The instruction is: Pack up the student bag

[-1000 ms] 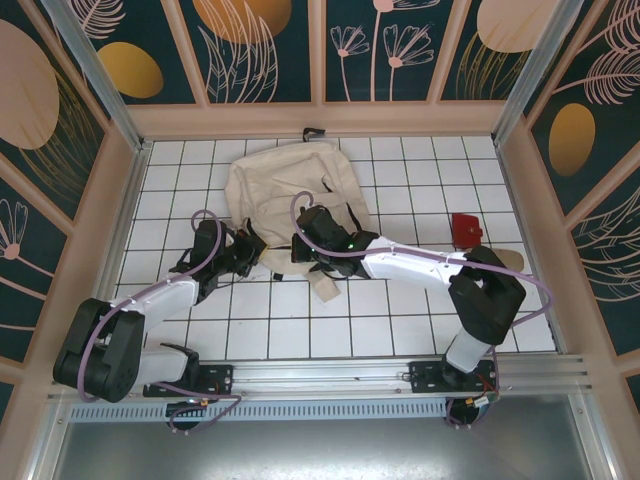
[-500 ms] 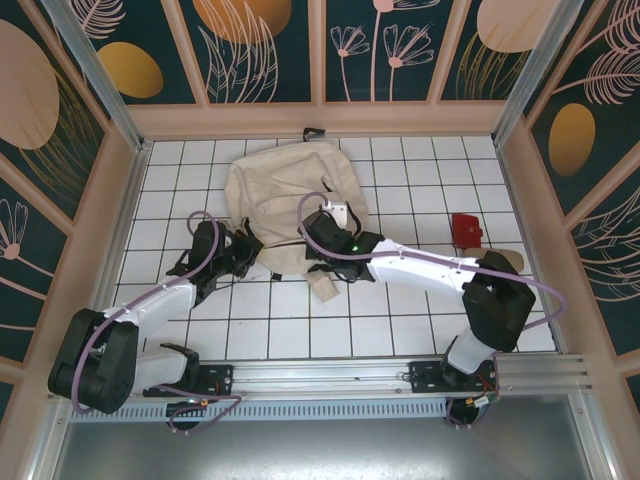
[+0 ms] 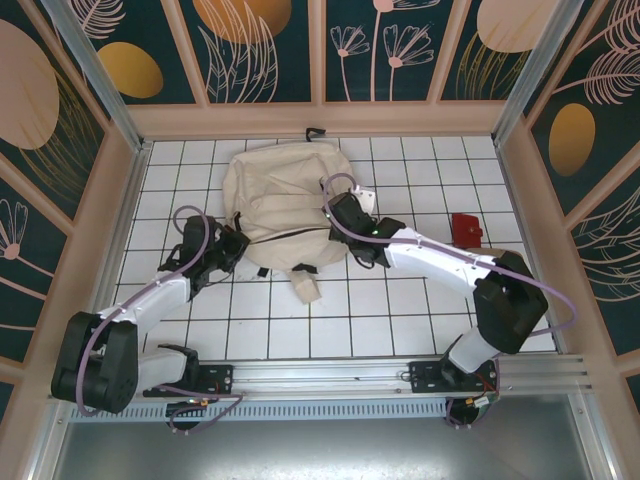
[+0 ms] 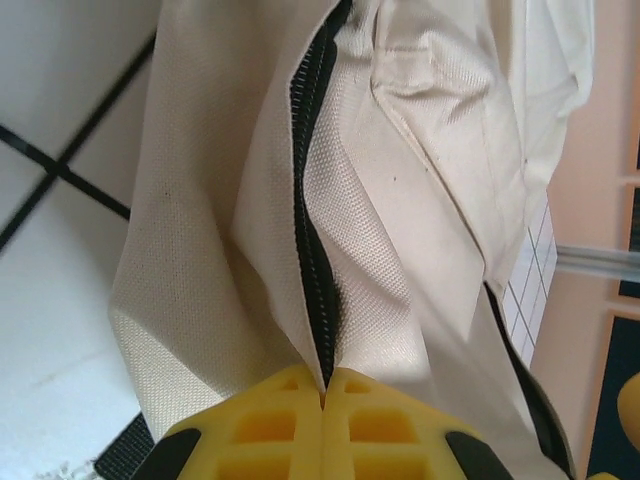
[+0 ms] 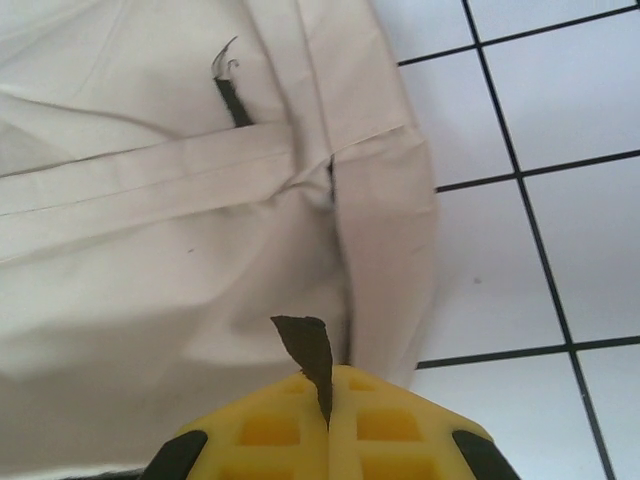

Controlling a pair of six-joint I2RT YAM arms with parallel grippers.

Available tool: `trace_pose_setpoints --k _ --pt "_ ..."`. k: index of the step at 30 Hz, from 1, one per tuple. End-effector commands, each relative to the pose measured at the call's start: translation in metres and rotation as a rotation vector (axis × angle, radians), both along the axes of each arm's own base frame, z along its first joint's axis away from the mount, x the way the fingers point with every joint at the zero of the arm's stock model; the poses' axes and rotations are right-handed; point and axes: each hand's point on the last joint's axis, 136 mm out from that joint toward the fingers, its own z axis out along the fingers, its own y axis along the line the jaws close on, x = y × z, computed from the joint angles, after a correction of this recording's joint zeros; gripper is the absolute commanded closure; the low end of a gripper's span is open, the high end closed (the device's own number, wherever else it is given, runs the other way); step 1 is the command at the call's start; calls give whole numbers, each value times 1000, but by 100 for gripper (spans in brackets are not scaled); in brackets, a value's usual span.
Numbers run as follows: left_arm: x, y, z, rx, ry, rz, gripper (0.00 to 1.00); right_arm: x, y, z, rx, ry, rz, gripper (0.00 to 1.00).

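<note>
Pressed tight together, the yellow fingertips of the left gripper (image 4: pixel 322 380) pinch a fold of the large, soft, cream-coloured fabric student bag (image 4: pixel 420 230). They grip it right where its black zipper line (image 4: pixel 318 250) runs down between them. The cloth rises away from the jaws above the white tiled table (image 4: pixel 60 300).

The right gripper (image 5: pixel 328 390) is closed as well. Its yellow tips meet on a small, dark, pointed tab (image 5: pixel 308 345) that sticks up from between them, hard against the bag's cream cloth. Whether the tab is a zip pull I cannot tell. Bare tiles lie to its right.

In the overhead view, both arms reach forward from the near edge of the table (image 3: pixel 400 320). The left gripper (image 3: pixel 231 246) is at the bag's near left edge and the right gripper (image 3: pixel 342 210) is at its right edge. The student bag (image 3: pixel 280 195) lies flat between them, in the middle of the table towards the back. A beige strap end (image 3: pixel 305 288) trails from it towards the arms.

Further right, well apart from the bag and near the side wall, sits a small red object (image 3: pixel 465 228). At the bag's far end, a black loop (image 3: pixel 315 133) lies by the foot of the back wall. Beyond it rise dark teal wall panels (image 3: pixel 260 50) painted with pale leaves and orange ovals.
</note>
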Motion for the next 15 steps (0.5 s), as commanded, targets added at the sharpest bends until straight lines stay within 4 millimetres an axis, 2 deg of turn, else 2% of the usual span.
trace_pose_setpoints --k 1,3,5,6,8,10,12,15 --pt "12 44 -3 166 0 120 100 3 -16 14 -59 -45 22 100" --pt "14 46 0 182 -3 112 100 -1 10 17 1 -44 143 100" --pt "15 49 5 212 -7 110 100 -14 41 14 72 -19 287 100" --pt "16 51 8 230 -6 110 95 -20 52 12 108 -6 338 100" --pt "13 57 12 283 9 100 63 -32 76 11 189 24 434 100" --pt "6 63 16 327 28 101 47 -39 95 11 239 31 490 100" --pt "-2 65 19 343 42 90 39 -50 115 12 276 44 555 100" --pt "-16 57 20 299 64 55 36 -59 141 13 299 46 618 100"
